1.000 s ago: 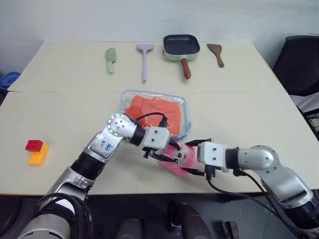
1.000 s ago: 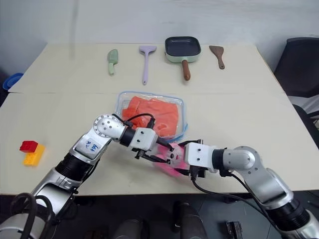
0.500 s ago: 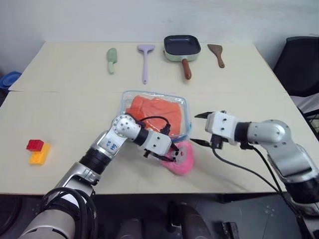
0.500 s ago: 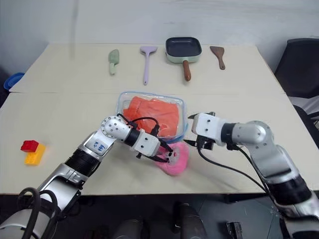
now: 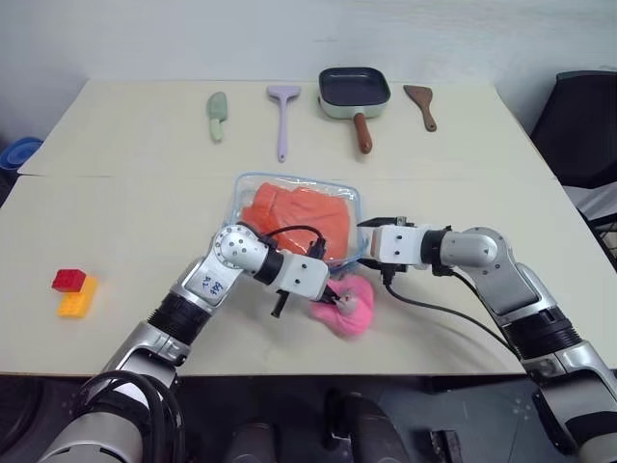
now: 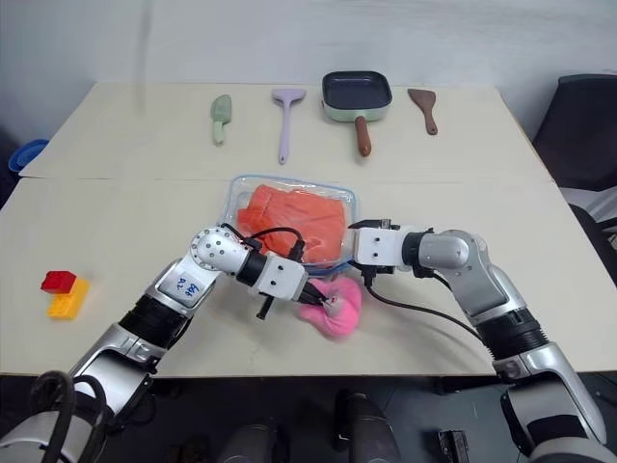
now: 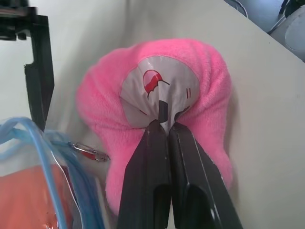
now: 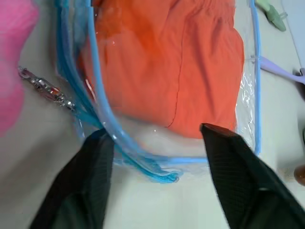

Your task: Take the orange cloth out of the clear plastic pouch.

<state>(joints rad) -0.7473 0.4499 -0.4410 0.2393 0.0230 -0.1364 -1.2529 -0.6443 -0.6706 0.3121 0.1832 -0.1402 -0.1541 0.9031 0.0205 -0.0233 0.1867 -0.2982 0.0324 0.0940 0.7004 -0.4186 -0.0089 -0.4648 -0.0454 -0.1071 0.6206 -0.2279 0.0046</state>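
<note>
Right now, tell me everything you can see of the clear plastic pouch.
The clear plastic pouch is a glossy, see-through rounded rectangle with a light blue rim, lying flat mid-table. The folded orange cloth fills it, still inside. A small metal chain hangs off its near rim beside the pink plush toy. The right gripper, fingers spread, straddles its rim corner; contact is unclear.

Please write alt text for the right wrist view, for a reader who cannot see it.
The right gripper has its two black fingers spread over the corner of the clear plastic pouch, with the orange cloth inside. A pink plush toy lies beside it.
</note>
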